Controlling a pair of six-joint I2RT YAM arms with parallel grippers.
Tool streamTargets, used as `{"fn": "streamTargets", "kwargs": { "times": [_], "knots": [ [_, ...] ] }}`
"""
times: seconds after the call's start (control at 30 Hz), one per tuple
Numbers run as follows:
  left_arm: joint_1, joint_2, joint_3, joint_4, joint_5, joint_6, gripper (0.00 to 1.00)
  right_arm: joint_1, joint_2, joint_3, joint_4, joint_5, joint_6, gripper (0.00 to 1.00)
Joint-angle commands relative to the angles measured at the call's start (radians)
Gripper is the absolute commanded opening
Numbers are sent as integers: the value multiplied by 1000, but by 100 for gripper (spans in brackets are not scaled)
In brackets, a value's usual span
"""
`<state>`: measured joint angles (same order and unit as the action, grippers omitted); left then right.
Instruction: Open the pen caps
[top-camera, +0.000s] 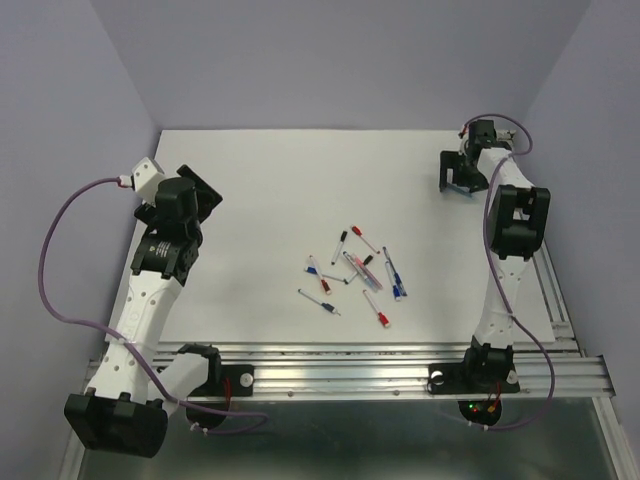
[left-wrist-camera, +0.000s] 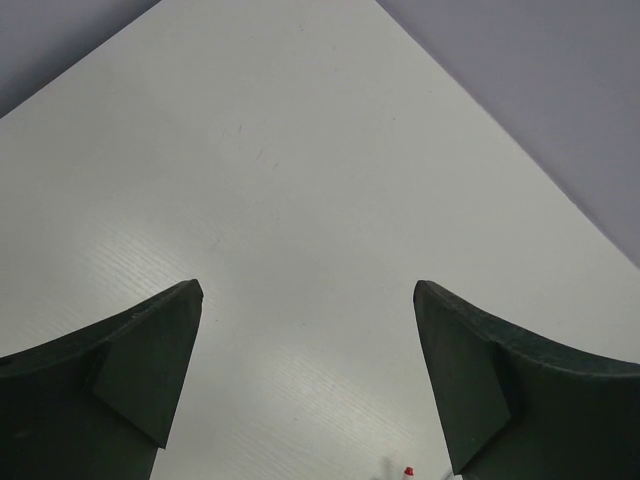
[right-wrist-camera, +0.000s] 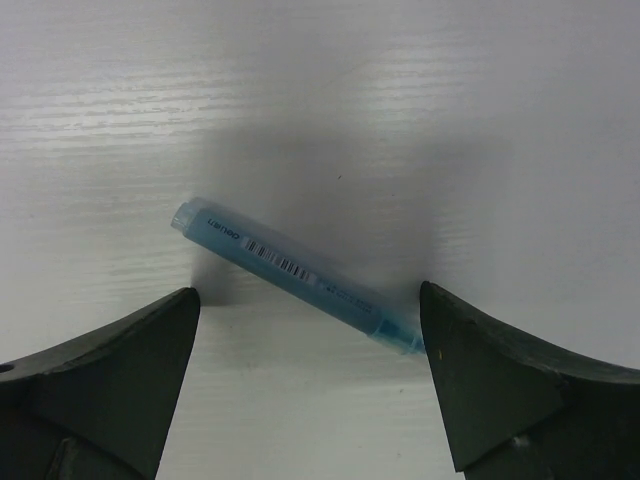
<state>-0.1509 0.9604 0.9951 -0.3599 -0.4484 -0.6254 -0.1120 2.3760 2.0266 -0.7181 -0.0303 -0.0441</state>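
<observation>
**Both claws wide open, nothing gripped; blue pen framed by the right one**

- The pens (top-camera: 355, 272) are heaped mid-table, well apart from both arms. The caps (top-camera: 383, 321) show as red, blue and black ends on them. Whether any is already off can't be told at this size.
- One blue pen (right-wrist-camera: 300, 275) is seen in the right wrist view and the top view. It lies flat on the table (top-camera: 260, 180), askew between the fingers. Clear of the heap, it can be pinched without its neighbours being knocked.
- Right claw (right-wrist-camera: 308, 293): fully spread and pointed down at the far right of the table, straddling the blue pen with nothing pinched. The pen's lower end sits right at one finger's inner edge, but contact can't be confirmed.
- The pen runs largely along the closing line, so a squeeze would land near its ends. A wrist turn is judged necessary before a grip across the barrel.
- Left claw (left-wrist-camera: 308, 288): spread just as wide and empty, held over bare table on the left. Only a red tip (left-wrist-camera: 407, 470) peeks in at the bottom edge of its view.
- The left claw is probably kept free as the second hand, since the barrel must be held by one claw while the cap is pulled by the other.
</observation>
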Motion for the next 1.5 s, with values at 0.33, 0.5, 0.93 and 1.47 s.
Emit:
{"fn": "streamTargets", "kwargs": {
  "times": [0.33,0.5,0.93,1.47],
  "knots": [
    [-3,-28,50,-1,-42,9,99,-8,-93,-273,48,-29,-11,51],
    [-1,-31,39,13,-23,6,99,-6,-141,-383,62,-127,-2,20],
    [-10,-43,-104,304,538,-8,98,156,-547,-771,313,-376,154,1],
    [-328,170,-182,684,734,-131,91,650,-813,-953,893,-675,598,1]
  ]
}}
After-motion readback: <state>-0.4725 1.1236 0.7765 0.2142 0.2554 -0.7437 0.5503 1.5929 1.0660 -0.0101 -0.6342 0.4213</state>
